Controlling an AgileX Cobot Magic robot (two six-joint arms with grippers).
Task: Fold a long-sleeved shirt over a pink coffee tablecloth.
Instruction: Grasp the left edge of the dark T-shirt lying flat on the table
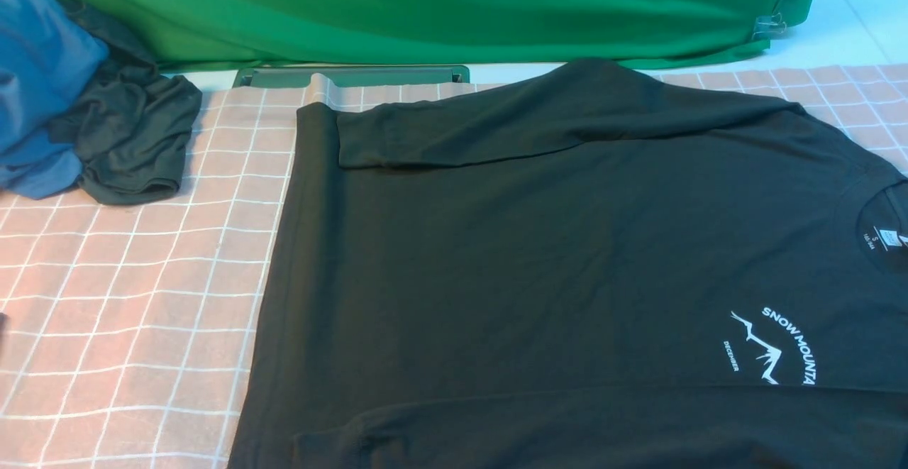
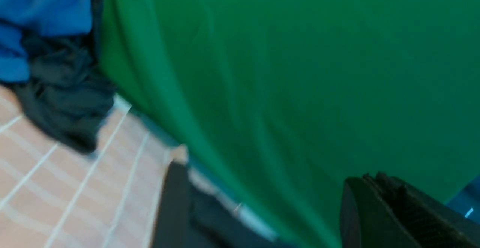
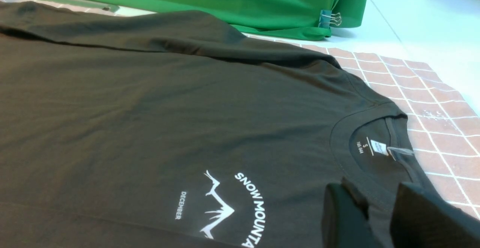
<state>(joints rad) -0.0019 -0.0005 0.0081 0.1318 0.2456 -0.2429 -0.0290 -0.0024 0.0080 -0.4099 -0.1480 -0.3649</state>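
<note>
- The pink coffee tablecloth (image 1: pixel 128 299), with its white grid, lies spread across the table and reaches from the left edge to the right in the front view.
- A green cloth (image 1: pixel 425 8) hangs along the far side behind it.
- The long-sleeved shirt (image 1: pixel 553 242) lies flat and chest up on the tablecloth, right of centre. Its collar points to the robot's right and its hem to the left. The far sleeve is folded in across the body, and a second fold runs along the near edge.
- A blue garment (image 1: pixel 42 79) is bunched at the far left corner.
- A smaller dark grey garment (image 1: pixel 135 135) is crumpled against it, on the tablecloth.
- The right gripper (image 3: pixel 375 206) hovers over the shirt just beside the collar. Its fingers stand apart with nothing between them.
- The left gripper (image 2: pixel 369 188) is up in front of the green cloth, fingers pressed together and empty.
- The white mountain logo (image 1: pixel 770 348) sits on the chest, near the collar.
- A white neck label (image 3: pixel 378 147) shows inside the collar.
- A binder clip (image 3: pixel 330 18) pinches the green cloth's corner.
</note>
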